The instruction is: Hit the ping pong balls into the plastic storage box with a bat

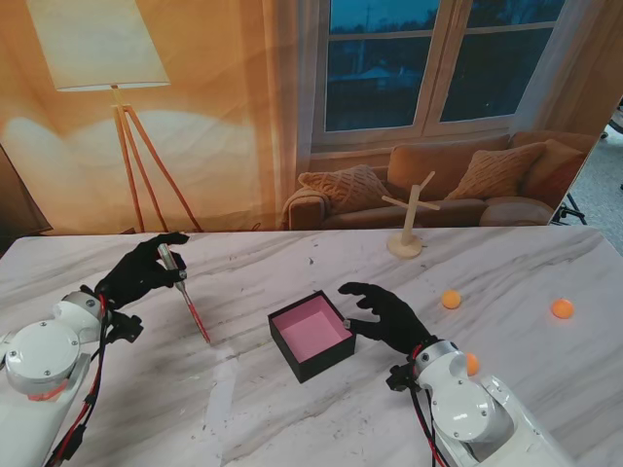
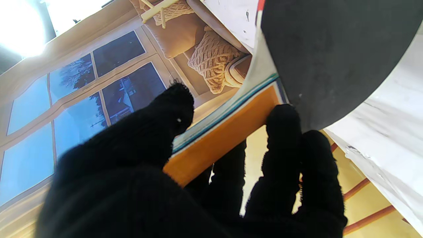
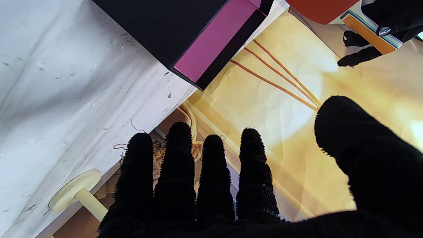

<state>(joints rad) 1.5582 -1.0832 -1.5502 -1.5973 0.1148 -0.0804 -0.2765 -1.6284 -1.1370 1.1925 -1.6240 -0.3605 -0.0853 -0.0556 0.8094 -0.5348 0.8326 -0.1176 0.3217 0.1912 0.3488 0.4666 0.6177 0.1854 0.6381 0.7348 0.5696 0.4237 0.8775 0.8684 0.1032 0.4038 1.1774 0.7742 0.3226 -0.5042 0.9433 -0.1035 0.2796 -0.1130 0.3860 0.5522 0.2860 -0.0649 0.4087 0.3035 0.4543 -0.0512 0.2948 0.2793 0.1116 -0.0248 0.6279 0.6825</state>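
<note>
My left hand [image 1: 144,269] is shut on the handle of a ping pong bat [image 1: 192,310], held edge-on with the red blade pointing down toward the table. The left wrist view shows the orange handle [image 2: 228,132] between my fingers [image 2: 284,132] and the dark blade [image 2: 330,56]. A black box with a pink inside [image 1: 311,333] sits at the table's middle. My right hand [image 1: 387,313] hovers open just right of it, fingers spread. Three orange balls lie on the right: one [image 1: 451,299] beyond my right hand, one [image 1: 563,308] far right, one [image 1: 472,364] partly hidden by my right wrist.
A small wooden stand [image 1: 407,233] rises at the table's far edge, also in the right wrist view [image 3: 79,195]. A backdrop with a lamp, sofa and window hangs behind the marble table [image 1: 526,389]. The box corner [image 3: 205,36] shows close to my right fingers.
</note>
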